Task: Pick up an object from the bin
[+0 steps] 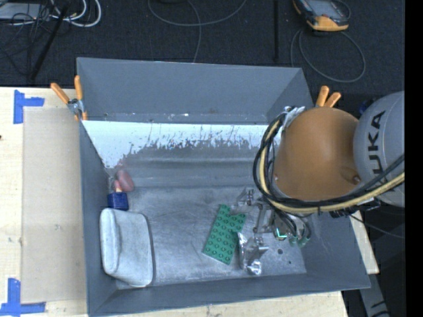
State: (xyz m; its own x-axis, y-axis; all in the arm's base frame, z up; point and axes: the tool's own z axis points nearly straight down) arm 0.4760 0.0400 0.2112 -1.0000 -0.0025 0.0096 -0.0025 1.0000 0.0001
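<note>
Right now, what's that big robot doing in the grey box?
The robot arm reaches into the grey bin from the right. Its tool is low over the bin floor, right beside the green studded plate, at that plate's right edge. The plate lies flat, not lifted yet. Over on the left lie a grey-white cushion, a small blue thing and a pinkish thing, away from the tool.

Pale grey soft padded pouch, rounded corners (125,246): flat on floor of grey metal bin (185,91), near-left corner, against left wall. Small dark blue block (118,201): just beyond pouch's far end, touching or nearly so. Pinkish rounded lump (123,180): just beyond block, at foot of left wall. Outside bin, on dark floor (231,38): two orange-and-black devices (322,12), each trailing thin looped cable; white cable bundle (84,8) far left.
</note>
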